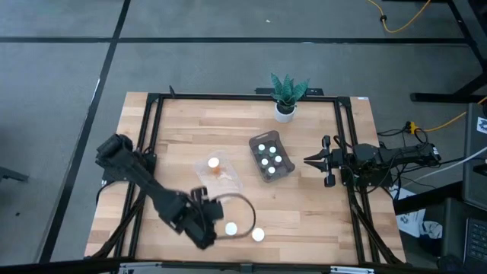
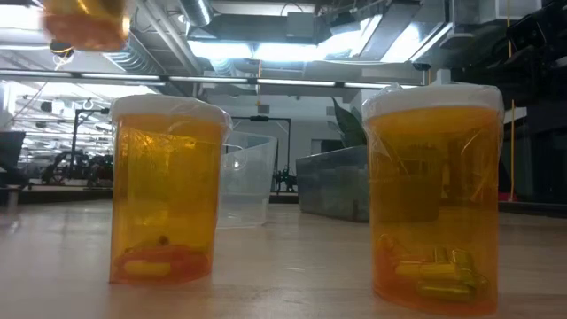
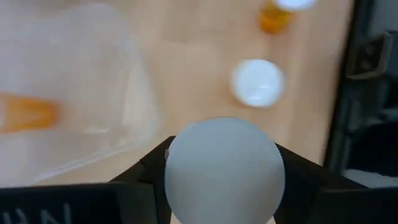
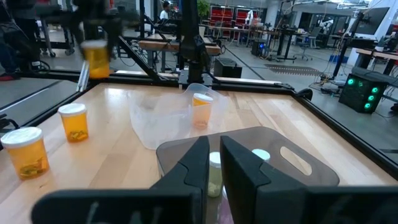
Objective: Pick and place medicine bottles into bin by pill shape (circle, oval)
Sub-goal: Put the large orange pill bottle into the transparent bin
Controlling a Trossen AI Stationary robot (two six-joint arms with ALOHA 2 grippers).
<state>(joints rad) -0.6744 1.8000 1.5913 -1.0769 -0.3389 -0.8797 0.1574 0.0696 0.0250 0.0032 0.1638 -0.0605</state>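
My left gripper (image 1: 204, 207) is near the table's near edge, shut on an amber medicine bottle with a white cap (image 3: 224, 171). The bottle is held above the table (image 4: 96, 59) and shows at the top of the low view (image 2: 84, 22). Two more amber bottles (image 1: 230, 227) (image 1: 258, 234) stand upright on the table beside it. The clear bin (image 1: 221, 175) holds one amber bottle (image 1: 214, 163). The dark grey bin (image 1: 272, 157) holds several small white-capped bottles. My right gripper (image 1: 310, 160) is shut and empty, just right of the dark bin. My left gripper pinches the amber bottle between its two fingers (image 3: 146, 168), at the top by the white cap's sides (image 3: 177, 155). The fingers come from above. The bottle hangs upright below them, clear of the table (image 4: 96, 65).
A white pot with a green plant (image 1: 287, 95) stands at the far edge. Black frame rails (image 1: 148, 152) run along the table's left, right and far sides. Two amber bottles stand between the bins and the near edge.
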